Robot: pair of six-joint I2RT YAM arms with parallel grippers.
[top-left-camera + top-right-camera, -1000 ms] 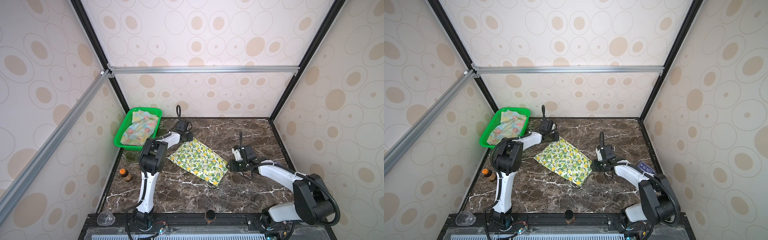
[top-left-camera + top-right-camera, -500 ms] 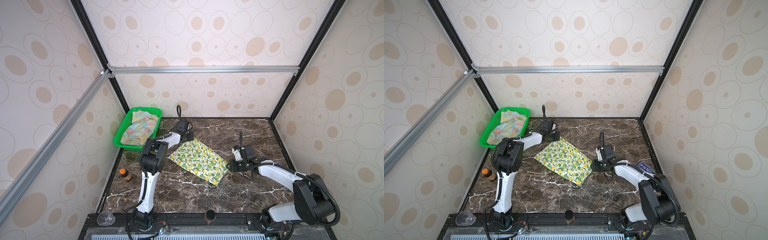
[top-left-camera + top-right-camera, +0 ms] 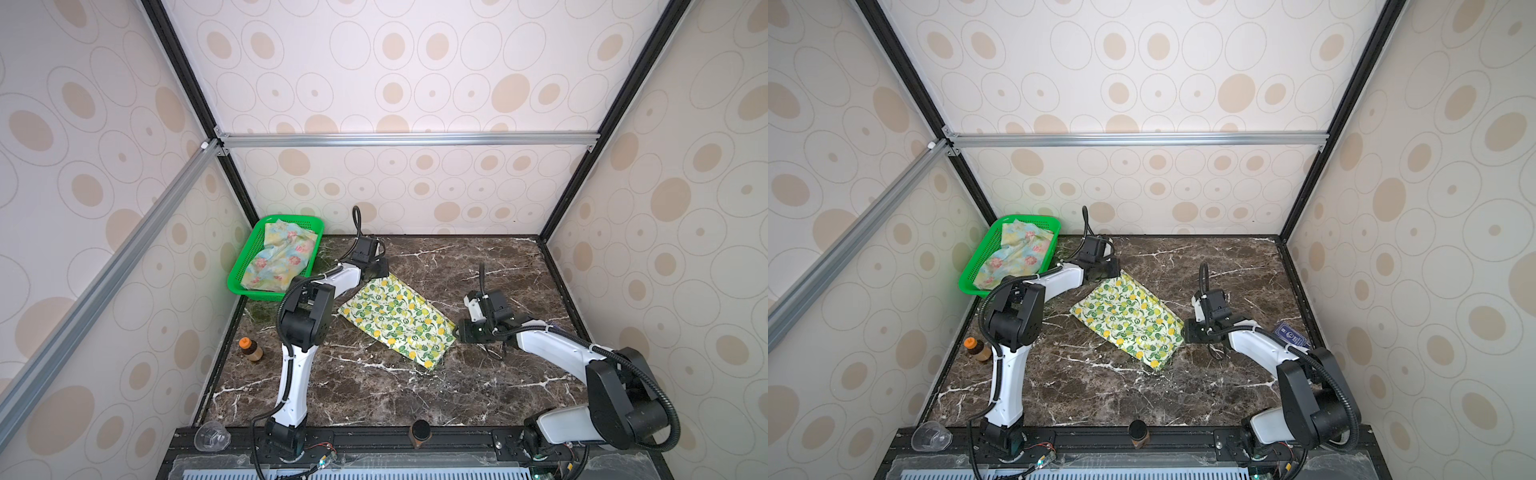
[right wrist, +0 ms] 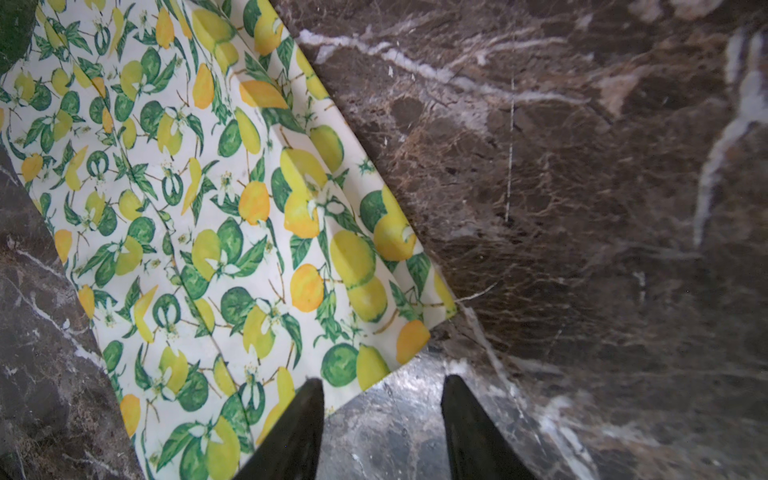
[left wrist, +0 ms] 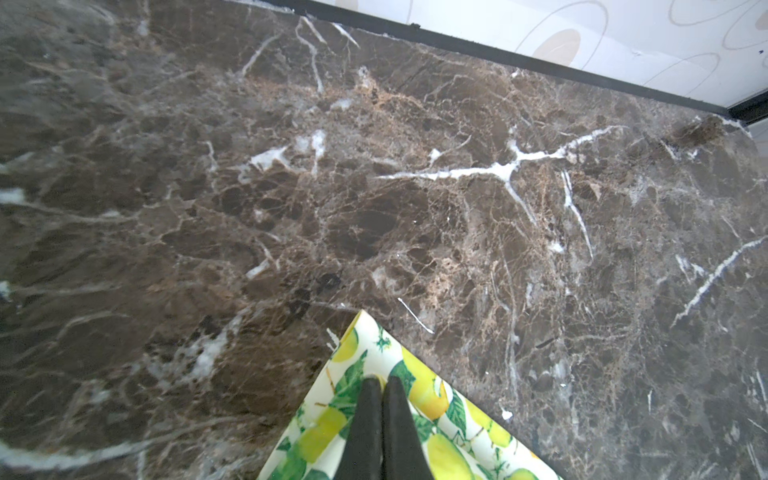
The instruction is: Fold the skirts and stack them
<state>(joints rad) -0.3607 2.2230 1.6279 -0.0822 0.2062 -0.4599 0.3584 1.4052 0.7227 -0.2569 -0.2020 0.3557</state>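
- Lemon skirt [image 3: 395, 320]: lies flat on the marble table [image 3: 415, 395] as a folded rectangle, set at a slant in both top views.
- Left gripper [image 5: 380, 379]: sits at the lemon skirt's far corner. Its fingers are pressed together with no gap and clamp the cloth just inside the corner tip.
- Right gripper [image 4: 382, 378]: sits at the lemon skirt's right corner. Its jaws stand apart and hold nothing. One finger [image 4: 299, 415] overlaps the cloth edge and the other is over bare marble.
- Floral skirt [image 3: 280, 259]: lies crumpled in the green basket [image 3: 249, 291], beyond and to the left of the lemon skirt, well apart from it.
- Orange-capped bottle [image 3: 249, 349]: stands upright to the left of the lemon skirt.
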